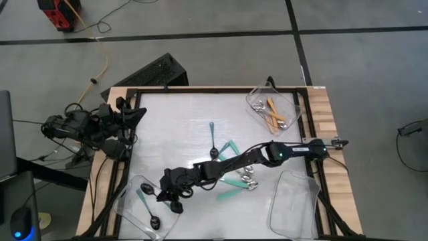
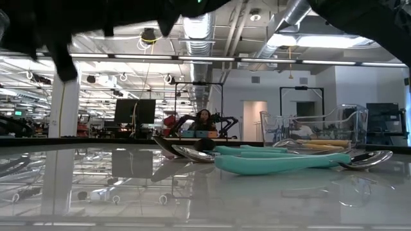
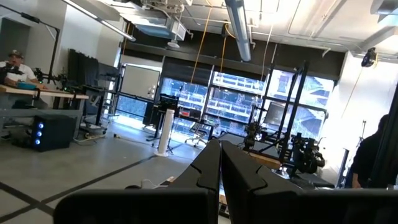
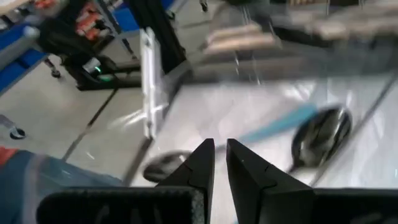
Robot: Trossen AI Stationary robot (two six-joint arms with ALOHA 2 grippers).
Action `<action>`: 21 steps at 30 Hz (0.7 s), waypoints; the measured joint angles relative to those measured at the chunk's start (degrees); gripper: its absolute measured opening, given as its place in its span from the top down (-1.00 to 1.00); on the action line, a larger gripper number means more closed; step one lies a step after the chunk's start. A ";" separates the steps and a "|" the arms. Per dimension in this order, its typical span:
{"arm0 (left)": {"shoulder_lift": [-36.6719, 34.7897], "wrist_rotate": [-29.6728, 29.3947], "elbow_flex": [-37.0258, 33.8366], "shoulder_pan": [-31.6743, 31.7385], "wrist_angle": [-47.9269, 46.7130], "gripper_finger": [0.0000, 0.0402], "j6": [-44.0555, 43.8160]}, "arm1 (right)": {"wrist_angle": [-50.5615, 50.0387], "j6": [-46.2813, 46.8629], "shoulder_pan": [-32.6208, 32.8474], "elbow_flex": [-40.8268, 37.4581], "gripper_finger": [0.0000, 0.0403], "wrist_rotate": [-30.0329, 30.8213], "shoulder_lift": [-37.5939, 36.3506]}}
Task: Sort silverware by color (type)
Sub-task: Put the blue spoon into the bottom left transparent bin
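Observation:
My right gripper reaches across the table and hovers over the clear tray at the near left. Its fingers stand slightly apart with nothing between them. In that tray lie two blue-handled spoons with black bowls; the right wrist view shows one of them just beyond my fingertips. A third blue spoon lies mid-table. Teal-handled spoons lie under my right arm. Orange-handled spoons lie in the far-right tray. My left gripper waits shut over the table's left edge.
An empty clear tray sits at the near right. The far-right tray stands tilted against the table's frame. Cables and a black stand lie on the floor beyond the far-left corner. A person sits at a desk in the room behind.

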 joint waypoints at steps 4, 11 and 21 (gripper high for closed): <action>0.00 0.00 0.00 0.00 -0.95 1.00 0.00 | -1.58 -5.03 -0.71 0.09 0.65 -4.21 -3.69; 0.02 -0.11 -0.04 -0.02 -3.55 1.00 -1.33 | -16.83 -8.21 -3.17 0.04 0.65 -8.30 -11.66; 0.00 -0.28 -0.04 -0.02 -6.32 1.00 -1.10 | -54.42 -18.62 -6.33 0.07 0.65 -6.77 -28.57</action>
